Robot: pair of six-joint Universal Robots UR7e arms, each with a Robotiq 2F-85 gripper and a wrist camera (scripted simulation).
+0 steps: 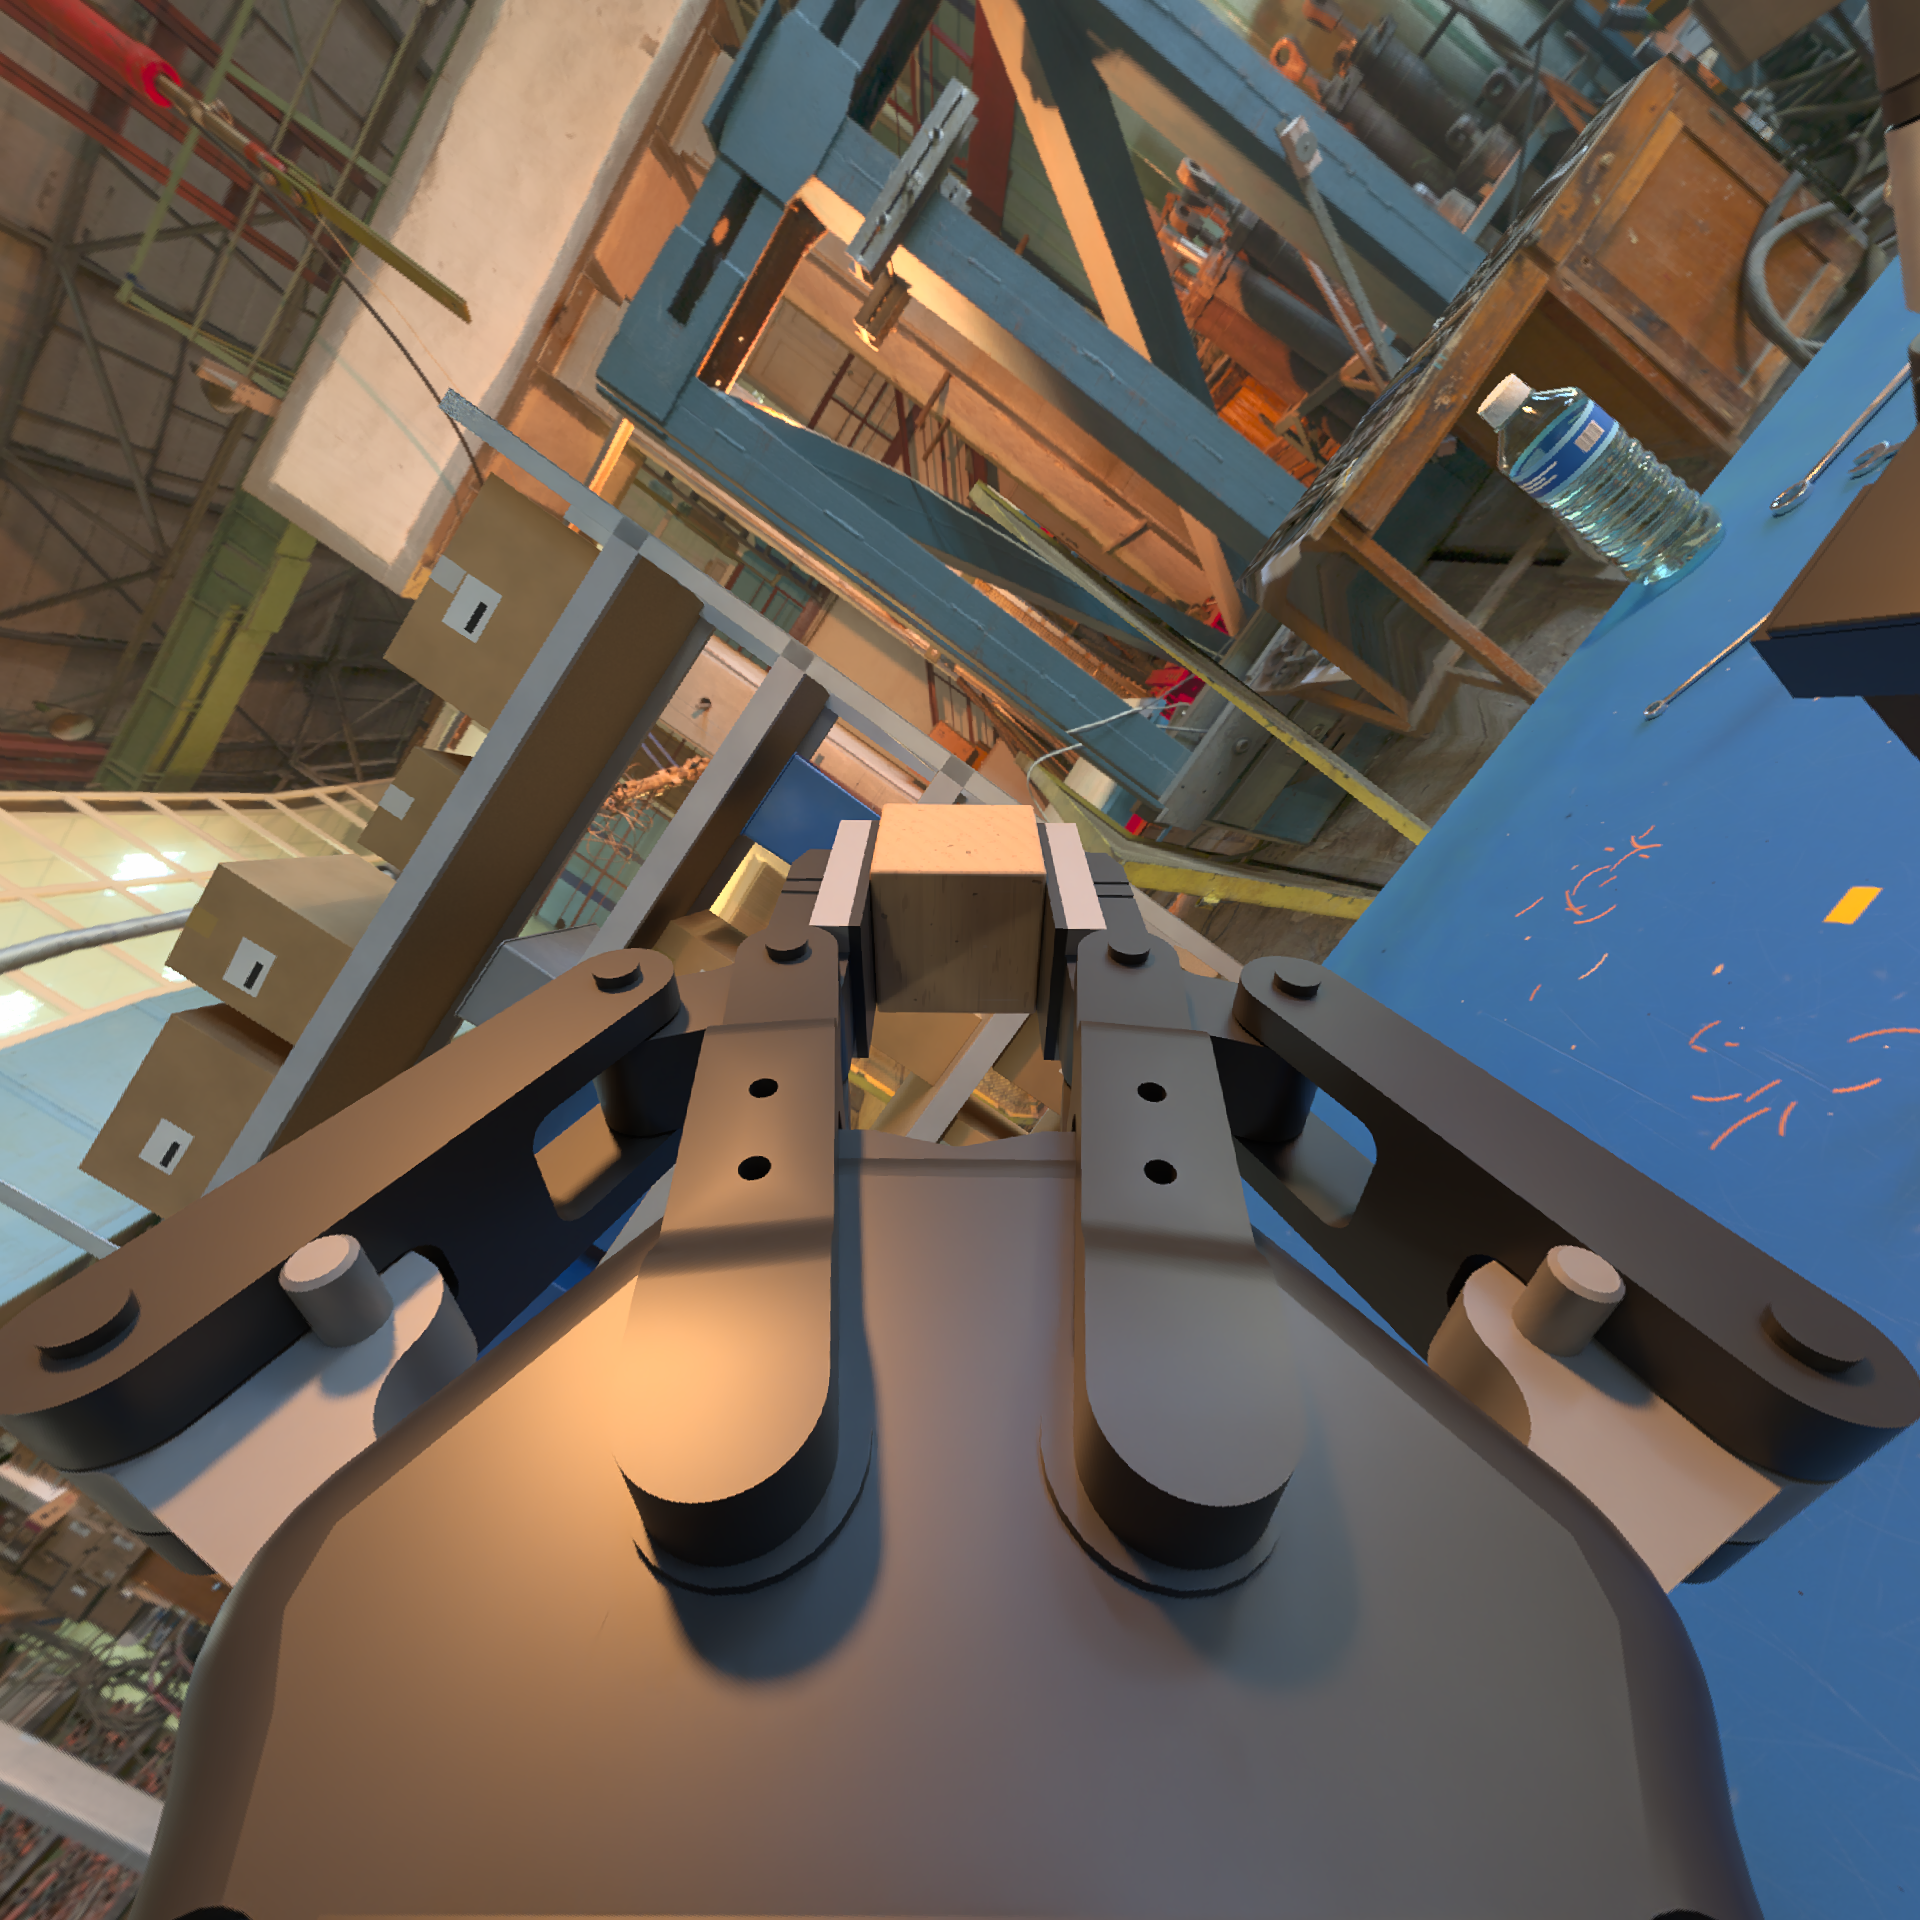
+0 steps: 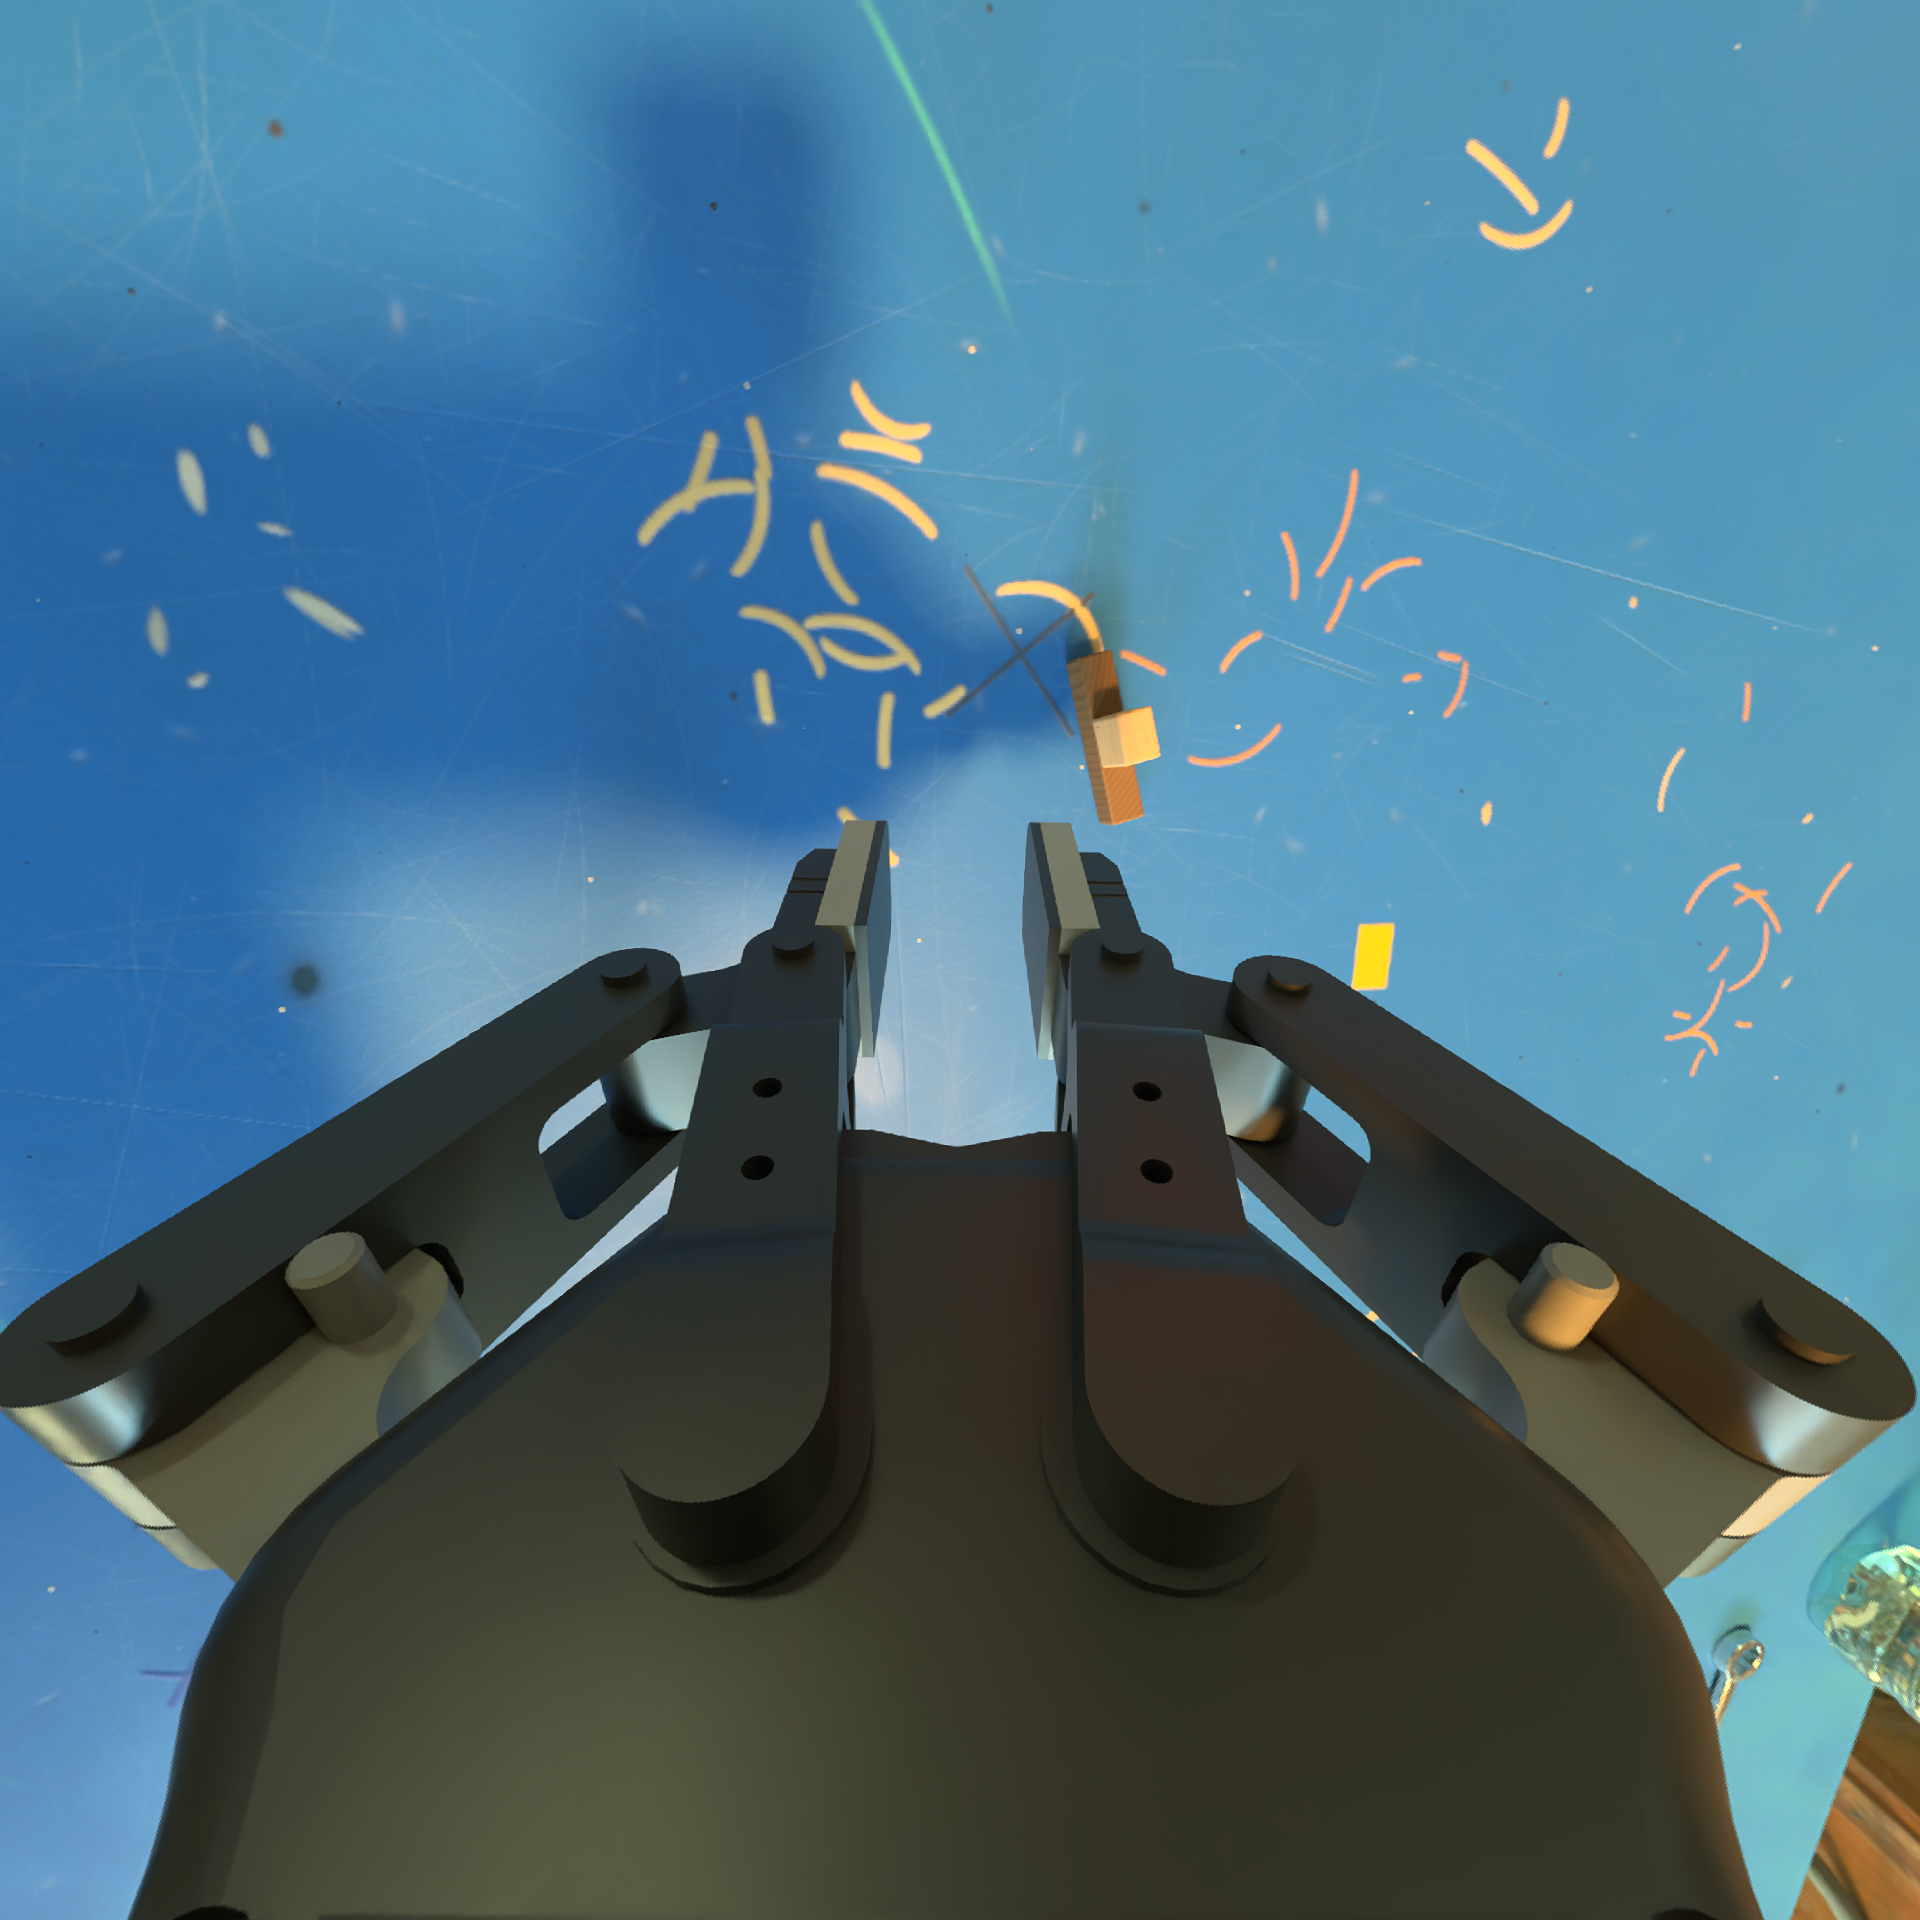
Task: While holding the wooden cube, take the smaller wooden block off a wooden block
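Observation:
In the left wrist view my left gripper (image 1: 956, 873) is shut on a pale wooden cube (image 1: 956, 914), held up in the air with the blue table (image 1: 1662, 1039) off to the right. In the right wrist view my right gripper (image 2: 958, 873) is open and empty, high above the blue table (image 2: 416, 935). Beyond and to the right of its fingertips lies a long brown wooden block (image 2: 1114, 790), with a smaller pale wooden block (image 2: 1127, 736) sitting on its middle. The gripper is well clear of both.
A clear water bottle (image 1: 1595, 478) stands near the table's far edge, with metal spanners (image 1: 1829, 457) beside it. A metal rack with cardboard boxes (image 1: 281, 935) is at the left. A small yellow marker (image 2: 1374, 954) lies on the table. The bottle's base (image 2: 1870, 1621) shows at the lower right.

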